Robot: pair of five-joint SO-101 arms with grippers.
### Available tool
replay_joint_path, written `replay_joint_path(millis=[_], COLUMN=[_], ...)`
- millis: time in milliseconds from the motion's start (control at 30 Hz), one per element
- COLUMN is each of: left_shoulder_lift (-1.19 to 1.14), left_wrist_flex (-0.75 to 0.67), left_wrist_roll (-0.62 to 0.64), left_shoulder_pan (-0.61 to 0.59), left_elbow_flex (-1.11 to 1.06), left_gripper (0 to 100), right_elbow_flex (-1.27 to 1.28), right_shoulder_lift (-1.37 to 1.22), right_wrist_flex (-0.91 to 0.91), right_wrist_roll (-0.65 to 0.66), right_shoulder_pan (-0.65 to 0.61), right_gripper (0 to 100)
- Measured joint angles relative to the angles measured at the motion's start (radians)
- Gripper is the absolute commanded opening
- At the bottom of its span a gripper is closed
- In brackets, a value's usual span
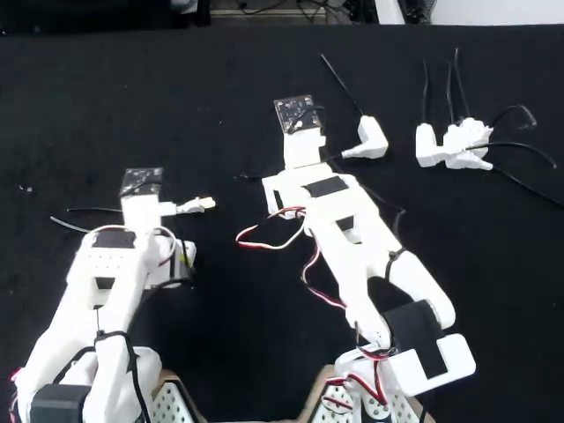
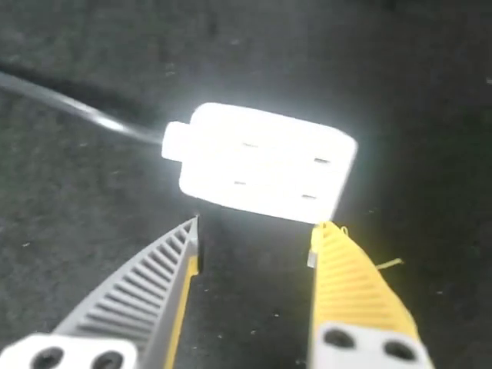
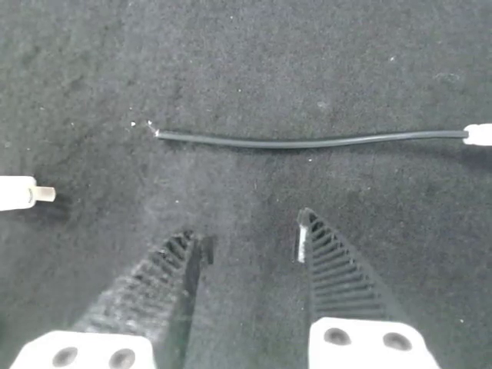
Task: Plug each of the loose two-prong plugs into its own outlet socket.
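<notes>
Landmark on the black table (image 1: 220, 88): an angled white plug (image 1: 371, 138), lying toward the far side with a thin black cable (image 1: 340, 81) trailing from it. Near that plug, on one side: a white cluster of plugs and outlet pieces (image 1: 452, 145) with several dark cables.

Just beside the angled plug, on the side away from the cluster: the right arm (image 1: 317, 189). At its end, the right gripper (image 3: 246, 231), with fingers (image 3: 330, 261) partly open and empty above bare table. Ahead of them, a thin black wire (image 3: 307, 142) lying flat, and off to one side a white prong-tipped end (image 3: 23, 192).

Well apart from the angled plug, beyond the right arm: the left arm (image 1: 115, 256), with a small loose plug (image 1: 196, 205) just beside its wrist. At that arm's end, the left gripper (image 2: 256, 227), likewise with fingers parted and gripping nothing. Just past the fingertips, a white outlet block (image 2: 261, 161) with four slots facing up and a lead (image 2: 77, 106) at one end.
</notes>
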State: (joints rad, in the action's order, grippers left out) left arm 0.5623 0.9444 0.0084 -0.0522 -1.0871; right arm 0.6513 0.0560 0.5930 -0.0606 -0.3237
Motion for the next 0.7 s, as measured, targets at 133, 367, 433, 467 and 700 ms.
replay_joint_path(millis=[133, 367, 433, 467, 700], left_shoulder_lift=[0.000, -0.002, -0.002, -0.002, -0.100], left_wrist_flex=[0.000, 0.186, 0.189, 0.170, -0.129], left_wrist_roll=[0.002, -0.026, -0.031, -0.032, -0.035], left_shoulder_pan=[0.041, 0.002, -0.035, -0.057, -0.120], left_elbow_flex=[0.000, 0.229, 0.307, 0.328, 0.301], left_gripper=[24, 24, 24, 24, 23], right_elbow_flex=[0.000, 0.000, 0.000, 0.000, 0.000], right_shoulder_lift=[0.000, 0.000, 0.000, 0.000, 0.000], right_wrist_flex=[0.000, 0.000, 0.000, 0.000, 0.000], right_wrist_roll=[0.000, 0.000, 0.000, 0.000, 0.000], right_shoulder_pan=[0.000, 0.000, 0.000, 0.000, 0.000], right_gripper=[17.3, 17.3, 17.3, 17.3, 17.3])
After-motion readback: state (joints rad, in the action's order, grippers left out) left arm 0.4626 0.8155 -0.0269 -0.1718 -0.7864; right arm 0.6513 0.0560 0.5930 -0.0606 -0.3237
